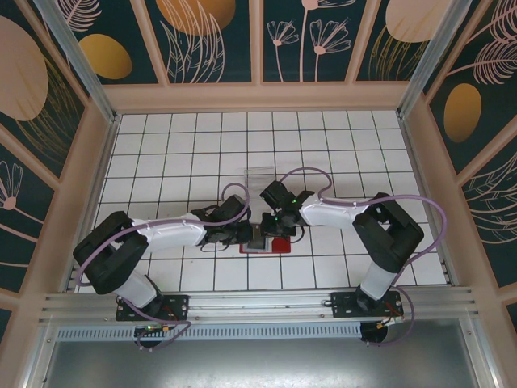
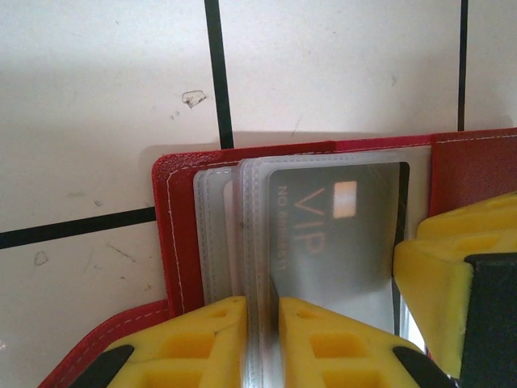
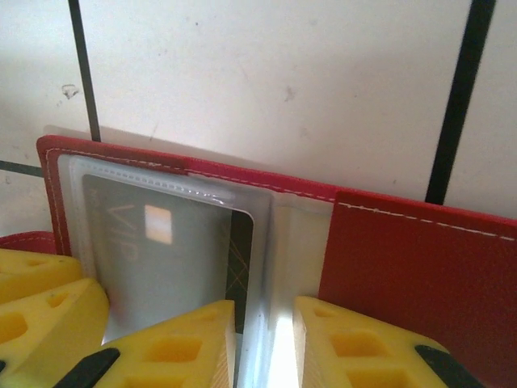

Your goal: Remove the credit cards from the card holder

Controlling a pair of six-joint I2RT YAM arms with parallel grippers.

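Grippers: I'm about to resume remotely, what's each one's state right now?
Left gripper: closed on the card holder's clear sleeves.
Right gripper: jaws straddle a sleeve edge; grip cannot be told.

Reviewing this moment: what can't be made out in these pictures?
- Top view: card count; card holder too small, left arm and right arm overlap it.
- Left wrist: VIP card's number, blurred beneath clear sleeve; left claw hides its lower edge.
- Right wrist: whether right claw grips the sleeve; glare fills the gap.
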